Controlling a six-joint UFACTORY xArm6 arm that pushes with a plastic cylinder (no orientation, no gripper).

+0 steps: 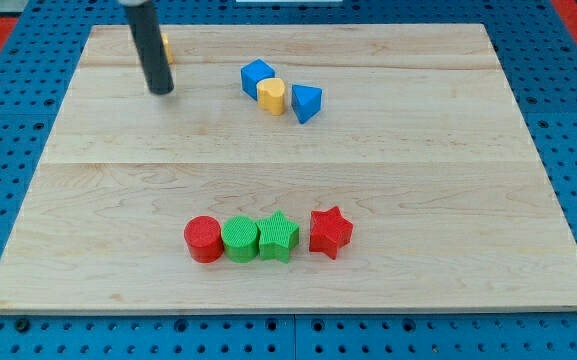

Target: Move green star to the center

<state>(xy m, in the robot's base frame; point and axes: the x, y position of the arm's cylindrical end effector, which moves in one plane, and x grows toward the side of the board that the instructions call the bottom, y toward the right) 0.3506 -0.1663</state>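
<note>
The green star [279, 237] lies near the view's bottom middle, in a row with a red cylinder [204, 239], a green cylinder [239, 238] and a red star [330, 232]. The green star touches the green cylinder on its left and sits close to the red star on its right. My tip [161, 90] is at the view's upper left, far from the green star, moving just above the wooden board [418, 180].
A blue cube [256, 77], a yellow heart-shaped block and a blue triangular block [306, 102] cluster at the view's top middle. An orange-yellow block [167, 47] is partly hidden behind the rod. The board lies on a blue pegboard [8, 110].
</note>
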